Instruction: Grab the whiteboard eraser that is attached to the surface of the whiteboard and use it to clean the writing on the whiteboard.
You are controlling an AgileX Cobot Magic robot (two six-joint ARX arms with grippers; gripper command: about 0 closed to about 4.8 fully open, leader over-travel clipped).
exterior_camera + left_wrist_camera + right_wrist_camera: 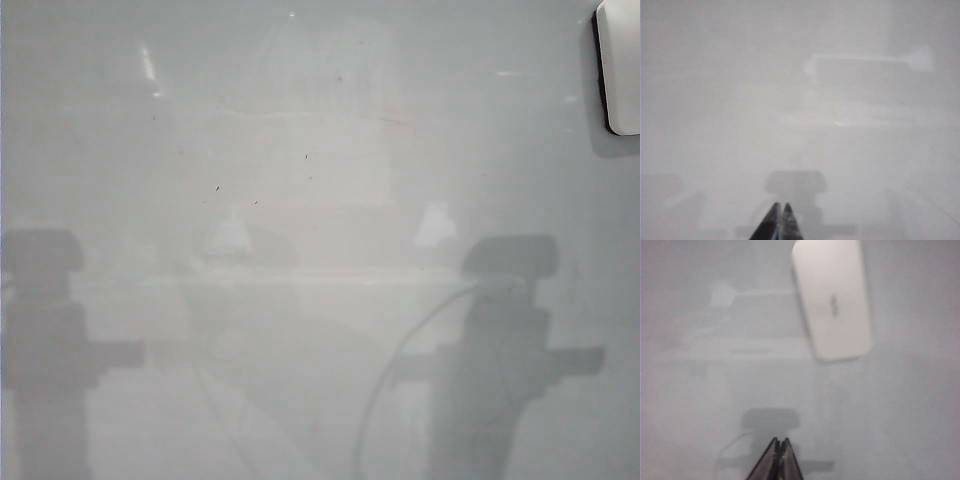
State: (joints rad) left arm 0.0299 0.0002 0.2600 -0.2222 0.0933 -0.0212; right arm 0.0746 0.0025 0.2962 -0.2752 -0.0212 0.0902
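The whiteboard [330,190] fills every view, glossy pale grey. The whiteboard eraser [620,65], a white rounded block with a dark edge, sits on the board at the exterior view's upper right corner, partly cut off. In the right wrist view the eraser [832,300] lies flat ahead of my right gripper [779,441], well apart from it; that gripper is shut and empty. My left gripper [781,205] is also shut with nothing in it, over bare board [740,100]. No writing shows in any view. Neither arm itself appears in the exterior view.
Grey blurred reflections of the two arms [45,340] [500,350] lie low on the board at left and right. A few tiny dark specks [217,188] dot the middle. Faint light glints show near the top.
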